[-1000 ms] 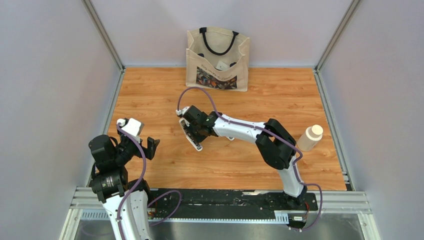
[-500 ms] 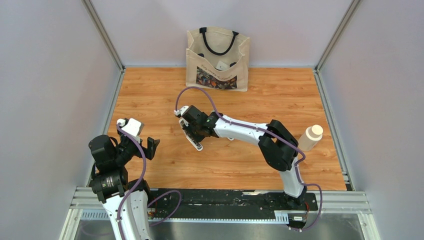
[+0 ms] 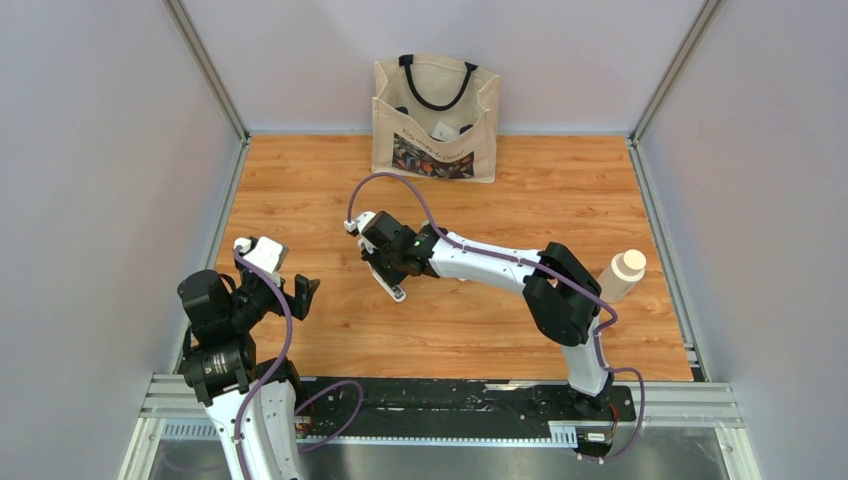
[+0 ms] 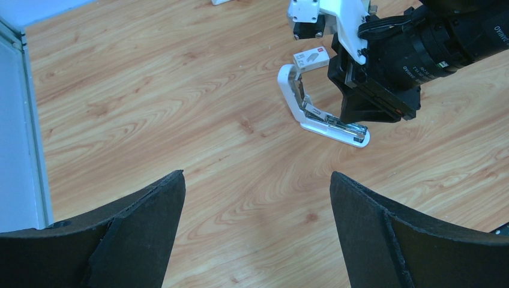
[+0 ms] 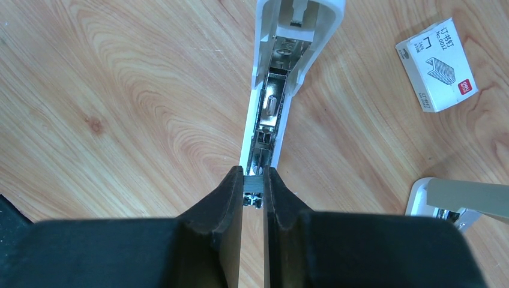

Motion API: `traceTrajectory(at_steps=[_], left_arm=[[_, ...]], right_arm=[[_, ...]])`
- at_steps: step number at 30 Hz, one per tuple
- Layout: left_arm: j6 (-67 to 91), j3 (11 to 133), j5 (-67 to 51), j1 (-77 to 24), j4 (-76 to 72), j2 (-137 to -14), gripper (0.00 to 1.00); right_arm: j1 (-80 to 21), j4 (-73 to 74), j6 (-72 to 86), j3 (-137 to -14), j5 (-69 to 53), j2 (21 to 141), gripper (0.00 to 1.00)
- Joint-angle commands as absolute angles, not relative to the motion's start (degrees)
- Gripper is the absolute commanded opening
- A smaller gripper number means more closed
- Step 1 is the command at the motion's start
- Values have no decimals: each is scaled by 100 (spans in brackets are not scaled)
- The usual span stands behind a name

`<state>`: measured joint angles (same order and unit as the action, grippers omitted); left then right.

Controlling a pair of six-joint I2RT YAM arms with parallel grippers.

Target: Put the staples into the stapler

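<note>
A white stapler [image 5: 282,90] lies opened on the wooden table, its metal channel facing up; it also shows in the left wrist view [image 4: 324,117] and the top view [image 3: 392,285]. My right gripper [image 5: 254,176] is shut on a tiny grey strip of staples [image 5: 253,183], held right over the near end of the stapler's channel. My left gripper [image 4: 257,186] is open and empty, well apart at the near left [image 3: 300,292].
A small white staple box [image 5: 437,65] lies right of the stapler. Part of a second white stapler [image 5: 462,201] shows at the right edge. A canvas tote bag [image 3: 436,118] stands at the back. A white bottle [image 3: 621,275] stands at the right.
My right gripper has risen slightly over the stapler with the staples in it. The left arm has not moved.
</note>
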<state>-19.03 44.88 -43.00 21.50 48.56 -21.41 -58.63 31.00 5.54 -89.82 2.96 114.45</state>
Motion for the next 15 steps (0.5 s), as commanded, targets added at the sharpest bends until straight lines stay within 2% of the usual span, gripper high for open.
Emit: traceTrajectory(at_steps=[1,15], left_arm=[[-1925,4456,-4377,2224,4711,-2083,98],[-1934,4465,-4386,2224,4711,-2083,98]], right_arm=[[-5889,3032,527,-9070,316,11522,15],[-5889,3076,536,-9070,229,11689,15]])
